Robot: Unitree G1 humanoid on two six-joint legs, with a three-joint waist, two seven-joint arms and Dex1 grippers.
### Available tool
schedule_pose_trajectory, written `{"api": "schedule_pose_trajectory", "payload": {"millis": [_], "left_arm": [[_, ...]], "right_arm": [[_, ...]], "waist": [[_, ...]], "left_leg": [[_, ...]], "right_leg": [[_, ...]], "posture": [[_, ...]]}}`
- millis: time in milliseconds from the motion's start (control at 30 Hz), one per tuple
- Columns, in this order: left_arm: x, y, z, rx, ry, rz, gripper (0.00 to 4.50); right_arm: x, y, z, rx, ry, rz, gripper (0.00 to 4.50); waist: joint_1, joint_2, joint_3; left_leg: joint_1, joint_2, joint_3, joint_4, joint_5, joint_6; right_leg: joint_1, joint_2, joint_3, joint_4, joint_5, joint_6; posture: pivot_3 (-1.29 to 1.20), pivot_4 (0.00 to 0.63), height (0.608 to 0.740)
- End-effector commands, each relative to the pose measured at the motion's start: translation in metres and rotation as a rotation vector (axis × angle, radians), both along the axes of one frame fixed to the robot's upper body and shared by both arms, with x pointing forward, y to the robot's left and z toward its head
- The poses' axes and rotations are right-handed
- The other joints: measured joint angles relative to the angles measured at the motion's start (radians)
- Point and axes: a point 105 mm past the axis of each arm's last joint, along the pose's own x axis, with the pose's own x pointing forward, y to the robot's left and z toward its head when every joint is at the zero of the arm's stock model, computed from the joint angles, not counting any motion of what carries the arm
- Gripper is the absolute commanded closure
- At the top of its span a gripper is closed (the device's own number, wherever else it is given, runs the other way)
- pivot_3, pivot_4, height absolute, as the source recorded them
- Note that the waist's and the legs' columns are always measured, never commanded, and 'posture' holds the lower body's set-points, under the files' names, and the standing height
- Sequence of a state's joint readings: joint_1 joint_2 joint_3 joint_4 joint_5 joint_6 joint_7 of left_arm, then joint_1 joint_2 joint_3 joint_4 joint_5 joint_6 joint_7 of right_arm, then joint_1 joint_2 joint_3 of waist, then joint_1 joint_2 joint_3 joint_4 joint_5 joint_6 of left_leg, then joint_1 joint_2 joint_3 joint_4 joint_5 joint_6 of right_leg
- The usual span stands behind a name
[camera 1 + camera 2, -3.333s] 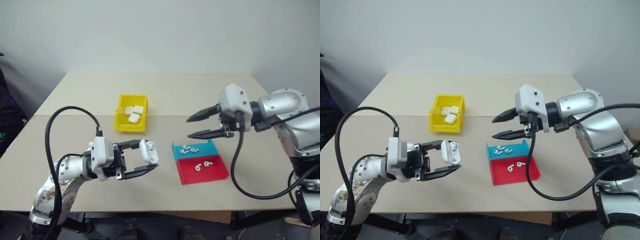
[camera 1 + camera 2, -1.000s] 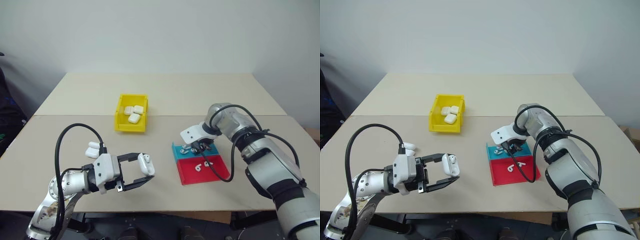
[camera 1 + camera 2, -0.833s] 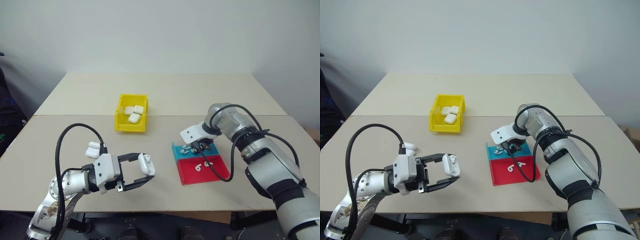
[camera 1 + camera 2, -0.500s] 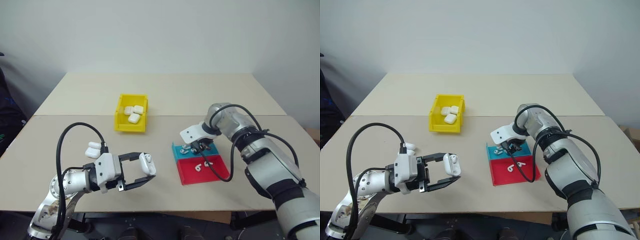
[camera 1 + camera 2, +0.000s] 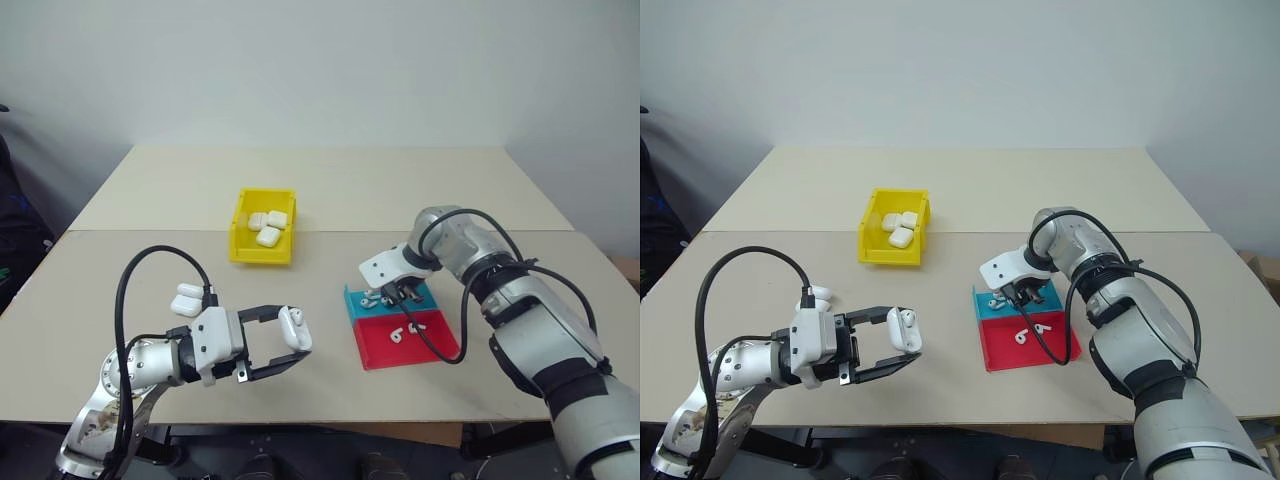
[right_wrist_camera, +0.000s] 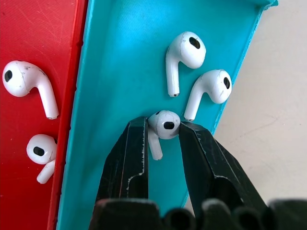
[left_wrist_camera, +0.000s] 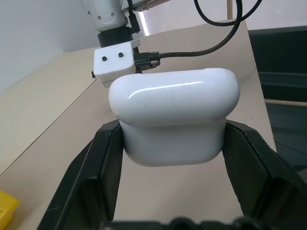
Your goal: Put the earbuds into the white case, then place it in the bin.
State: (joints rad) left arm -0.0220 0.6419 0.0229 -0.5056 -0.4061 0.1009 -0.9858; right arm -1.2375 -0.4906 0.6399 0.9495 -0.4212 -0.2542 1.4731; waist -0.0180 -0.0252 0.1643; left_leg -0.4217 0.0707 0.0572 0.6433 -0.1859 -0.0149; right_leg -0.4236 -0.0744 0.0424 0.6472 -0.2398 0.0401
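My left gripper (image 5: 904,335) is shut on the white case (image 7: 175,115), held level above the table's front left with its lid open. My right gripper (image 6: 162,125) points down into the teal half of the tray (image 5: 430,345). Its two fingers press on either side of one earbud (image 6: 165,124). Two more earbuds (image 6: 184,52) lie beside it on the teal half, and two others (image 6: 24,81) lie on the red half. The yellow bin (image 5: 243,240) stands behind, at the centre left, with three white cases (image 5: 268,226) inside.
Spare white cases (image 5: 187,298) lie on the table just behind my left arm. A black cable loops over each arm. The tan table stretches wide behind the bin and tray.
Since the oldest frames my right gripper has come down from mid-air onto the teal half of the tray. Over the last second both arms stay put, with the case still held.
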Motion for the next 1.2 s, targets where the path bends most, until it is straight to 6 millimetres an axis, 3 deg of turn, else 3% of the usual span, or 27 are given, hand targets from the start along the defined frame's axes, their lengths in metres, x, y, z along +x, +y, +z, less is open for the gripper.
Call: {"api": "schedule_pose_trajectory", "payload": {"millis": [33,200,300,700,833,933,1033,1200], "left_arm": [[-0.001,-0.001,0.007,-0.009,-0.046,-0.011,1.71],[-0.001,-0.001,0.008,-0.011,-0.05,-0.012,1.71],[0.0,-0.001,0.008,-0.012,-0.052,-0.013,1.71],[0.0,-0.003,0.008,-0.016,-0.052,-0.017,1.71],[0.002,-0.005,0.016,-0.044,-0.072,-0.026,1.71],[0.004,-0.01,0.032,-0.107,-0.099,-0.043,1.71],[0.004,-0.017,0.05,-0.17,-0.12,-0.072,1.71],[0.001,-0.027,0.062,-0.204,-0.11,-0.13,1.71]], "right_arm": [[0.003,0.002,0.01,0.014,-0.038,0.011,3.35],[0.002,0.0,0.01,0.005,-0.033,0.016,3.35],[0.001,0.0,0.009,0.008,-0.026,0.015,3.83],[0.002,-0.004,0.014,0.024,-0.042,-0.003,3.84],[0.002,-0.013,0.043,0.109,-0.094,-0.056,3.84],[-0.003,-0.018,0.078,0.266,-0.157,-0.096,3.84],[-0.026,-0.017,0.129,0.591,-0.177,-0.121,3.84],[-0.076,-0.026,0.165,0.892,-0.156,-0.099,3.84]], "waist": [[0.0,0.0,0.0],[0.0,0.0,0.0],[0.0,0.0,0.0],[0.001,0.0,0.0],[0.004,0.0,0.0],[0.006,0.0,0.0],[0.008,0.0,0.0],[0.007,0.0,0.0]], "left_leg": [[0.0,0.0,0.0,0.0,0.0,0.0],[0.0,0.0,0.0,0.0,0.0,0.0],[0.0,0.0,0.0,0.0,0.0,0.0],[0.0,0.0,0.0,0.0,0.0,0.0],[0.0,0.0,0.0,0.0,0.0,0.0],[-0.001,0.0,0.0,0.0,0.0,0.0],[-0.001,0.0,0.0,0.0,0.0,0.0],[-0.001,0.0,-0.002,0.0,0.0,0.0]], "right_leg": [[0.0,0.0,0.0,0.0,0.0,0.0],[0.0,0.0,0.0,0.0,0.0,0.0],[0.0,0.0,0.0,0.0,0.0,0.0],[0.0,0.0,0.0,0.0,0.0,0.0],[0.0,0.0,0.0,0.0,0.0,0.0],[0.0,0.0,0.0,0.0,0.0,0.0],[0.0,0.0,0.0,0.0,0.0,0.0],[0.002,0.0,-0.001,-0.001,0.0,0.001]], "posture": [[0.0,0.15,0.74],[0.0,0.15,0.74],[0.0,0.15,0.74],[0.0,0.15,0.74],[0.0,0.15,0.74],[0.0,0.15,0.74],[0.0,0.15,0.74],[0.0,0.15,0.74]]}}
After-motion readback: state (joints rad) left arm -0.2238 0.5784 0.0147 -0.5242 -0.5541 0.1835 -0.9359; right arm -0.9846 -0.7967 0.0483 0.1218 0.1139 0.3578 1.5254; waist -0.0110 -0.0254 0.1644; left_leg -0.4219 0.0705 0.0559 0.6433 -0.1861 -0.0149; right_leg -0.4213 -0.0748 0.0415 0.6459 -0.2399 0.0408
